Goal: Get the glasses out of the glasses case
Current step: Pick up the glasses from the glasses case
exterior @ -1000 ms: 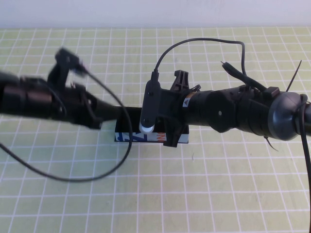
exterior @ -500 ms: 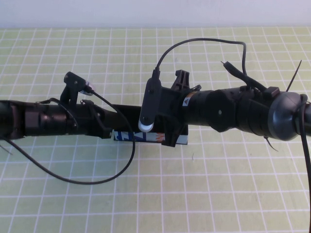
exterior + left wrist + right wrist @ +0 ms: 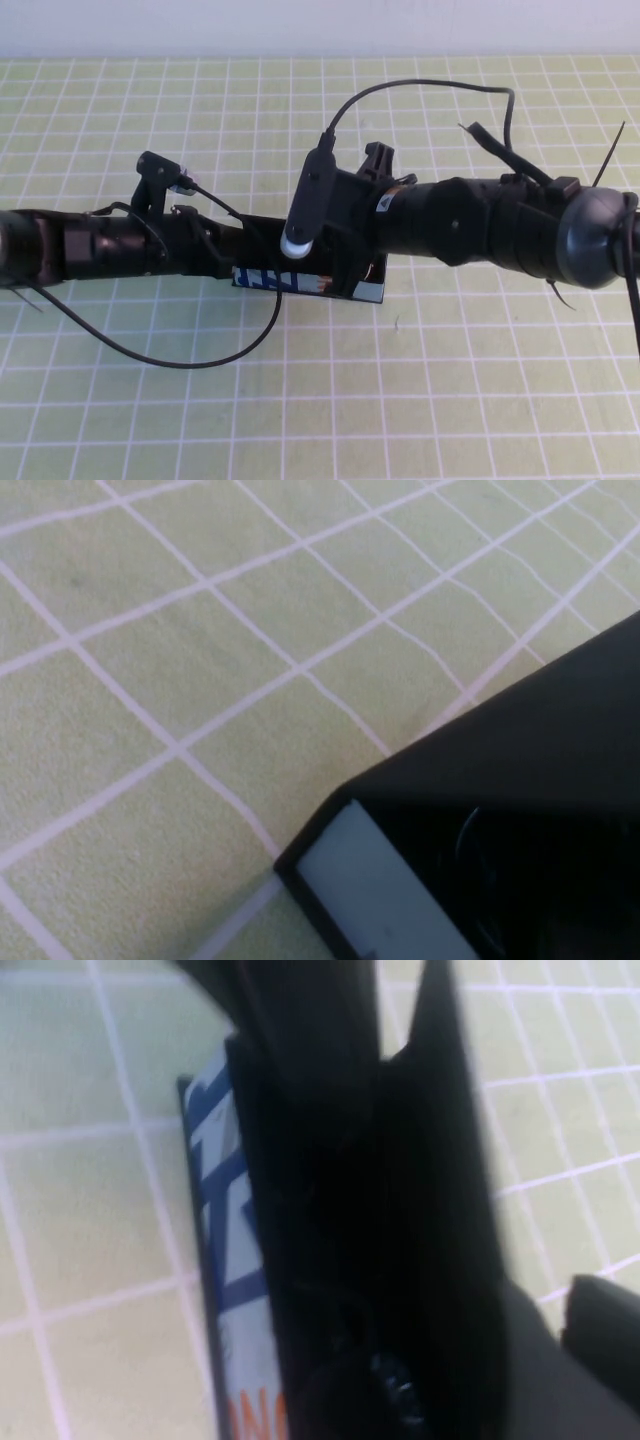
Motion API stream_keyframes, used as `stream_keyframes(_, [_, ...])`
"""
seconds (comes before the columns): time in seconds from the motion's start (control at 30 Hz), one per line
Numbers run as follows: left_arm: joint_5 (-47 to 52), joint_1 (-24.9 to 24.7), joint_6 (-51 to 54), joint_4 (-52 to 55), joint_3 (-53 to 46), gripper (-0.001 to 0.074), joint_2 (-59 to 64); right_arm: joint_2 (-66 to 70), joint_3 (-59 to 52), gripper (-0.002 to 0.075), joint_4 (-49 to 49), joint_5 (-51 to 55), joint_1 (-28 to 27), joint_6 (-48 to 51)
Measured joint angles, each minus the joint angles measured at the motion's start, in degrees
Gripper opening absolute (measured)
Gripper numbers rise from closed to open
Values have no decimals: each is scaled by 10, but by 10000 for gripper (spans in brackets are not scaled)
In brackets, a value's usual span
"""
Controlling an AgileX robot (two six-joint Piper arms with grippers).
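Green white-gridded table mat (image 3: 450,380), perhaps pale wall (image 3: 300,25) behind

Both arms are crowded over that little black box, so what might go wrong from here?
1. The left claw and right claw meet over the glasses case from opposite sides, so they might bump each other.
2. The case sits loose on the checked mat; a push from either arm may slide or tip it.
3. A slack cable loops beside the case and might snag.
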State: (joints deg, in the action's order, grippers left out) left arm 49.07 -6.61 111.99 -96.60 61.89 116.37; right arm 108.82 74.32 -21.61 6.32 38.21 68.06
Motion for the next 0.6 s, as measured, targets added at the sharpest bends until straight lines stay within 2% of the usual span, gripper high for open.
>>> stream_keyframes(0.13, [5, -1, 1, -6, 2, -4, 5, -27, 0, 215, -18, 8, 0, -12])
stream_keyframes(0.27, [8, -1, 2, -9, 2, -4, 6, -70, 0, 241, -73, 59, 0, -62])
stream_keyframes(0.37, [10, -2, 2, -9, 2, -4, 8, -93, 0, 188, -130, 135, 0, -137])
stream_keyframes(0.43, [13, -2, 2, -9, 2, -4, 9, -98, 0, 113, -148, 189, 0, -211])
stream_keyframes(0.5, [13, -2, 2, -9, 2, -4, 9, -93, 0, 41, -151, 227, 0, -282])
stream_keyframes(0.6, [13, -2, 1, -9, 2, -4, 9, -73, 0, 4, -129, 243, 0, -352])
